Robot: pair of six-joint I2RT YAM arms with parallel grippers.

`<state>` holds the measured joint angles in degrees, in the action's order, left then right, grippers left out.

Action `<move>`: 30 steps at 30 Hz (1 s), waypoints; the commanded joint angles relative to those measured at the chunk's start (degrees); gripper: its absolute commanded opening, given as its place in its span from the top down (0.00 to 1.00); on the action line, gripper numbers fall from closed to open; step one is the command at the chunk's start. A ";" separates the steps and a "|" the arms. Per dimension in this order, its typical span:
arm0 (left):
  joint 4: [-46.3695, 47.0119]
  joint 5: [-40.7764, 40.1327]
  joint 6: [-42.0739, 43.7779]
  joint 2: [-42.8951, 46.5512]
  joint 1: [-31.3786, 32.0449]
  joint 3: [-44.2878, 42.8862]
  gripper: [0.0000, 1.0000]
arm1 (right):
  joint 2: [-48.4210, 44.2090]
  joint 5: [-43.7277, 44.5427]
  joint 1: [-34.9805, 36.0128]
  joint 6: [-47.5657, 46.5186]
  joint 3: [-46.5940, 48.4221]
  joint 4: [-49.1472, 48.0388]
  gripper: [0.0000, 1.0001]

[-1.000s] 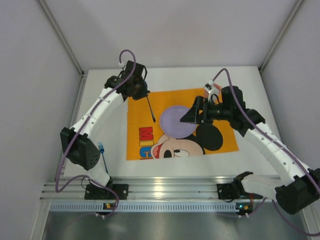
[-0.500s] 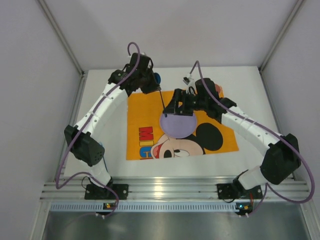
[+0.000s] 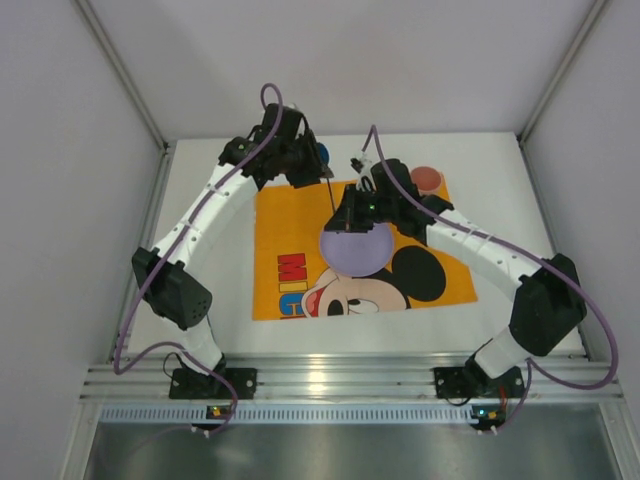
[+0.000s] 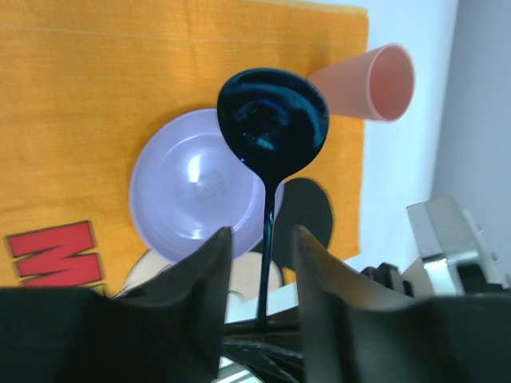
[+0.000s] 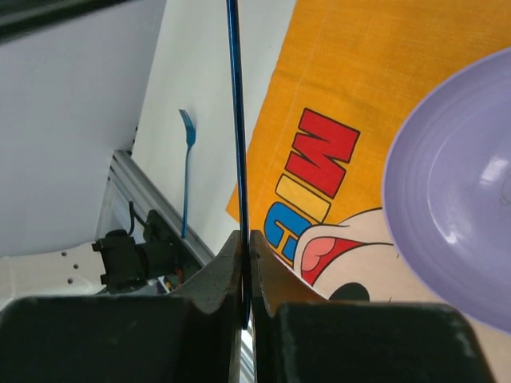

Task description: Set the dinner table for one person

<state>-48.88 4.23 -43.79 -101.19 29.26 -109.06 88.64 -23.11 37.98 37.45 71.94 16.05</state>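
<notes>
One blue fork (image 5: 188,163) lies nearest on the white desk (image 3: 490,170), which spans the plain-walled booth. Orange mat (image 3: 285,225), purple plate (image 3: 355,255). Right claw (image 5: 245,247) pinches a spoon (image 4: 271,128); left claw (image 4: 262,235) gapes around it. Pink cup (image 3: 427,179) farthest.

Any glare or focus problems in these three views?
Top external: hard glare on the aluminium rail, otherwise even light. Left wrist: small highlight on the plate, reflections in the spoon bowl; tool fingers dark, blurred. Right wrist: tool fingers dark and soft, spoon handle crisp.
</notes>
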 commanded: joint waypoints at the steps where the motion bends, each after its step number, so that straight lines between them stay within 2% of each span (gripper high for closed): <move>1: -0.25 2.36 1.60 1.69 0.19 -0.99 0.52 | -3.12 3.78 -1.40 -1.42 2.77 -0.59 1.00; 3: -1.12 3.41 3.52 1.70 0.10 -0.63 0.39 | -4.00 3.69 -2.73 -2.20 1.46 0.64 1.00; 4: -1.74 4.20 4.32 1.61 0.10 -0.89 0.19 | -5.05 4.39 -3.60 -4.30 1.01 2.91 1.00; 5: -3.57 5.60 5.20 1.35 0.01 -1.07 0.15 | -5.67 5.26 -4.05 -5.45 0.40 4.24 1.00; 9: -7.10 3.16 7.05 3.97 -0.60 1.03 0.14 | -10.50 7.47 -6.86 -9.67 -7.31 9.25 1.00; 11: -7.10 1.23 7.05 7.47 -1.65 5.42 0.12 | -13.57 7.56 -9.23 -11.26 -10.49 12.06 1.00; 18: -9.99 -0.35 10.20 15.75 -16.76 18.69 0.12 | -21.22 8.70 -14.85 -13.01 -22.53 18.13 1.00; 25: -15.36 -5.89 15.57 16.90 -24.33 22.39 0.14 | -20.09 10.45 -17.23 -15.03 -28.78 18.40 1.00; 30: -13.96 -5.73 15.67 20.15 -28.28 29.76 0.14 | -15.79 11.42 -19.25 -14.25 -30.28 16.82 1.00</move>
<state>-61.32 -0.34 -29.76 -84.47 2.98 -82.78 70.91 -13.15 20.27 23.97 41.71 35.42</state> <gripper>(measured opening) 0.861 0.019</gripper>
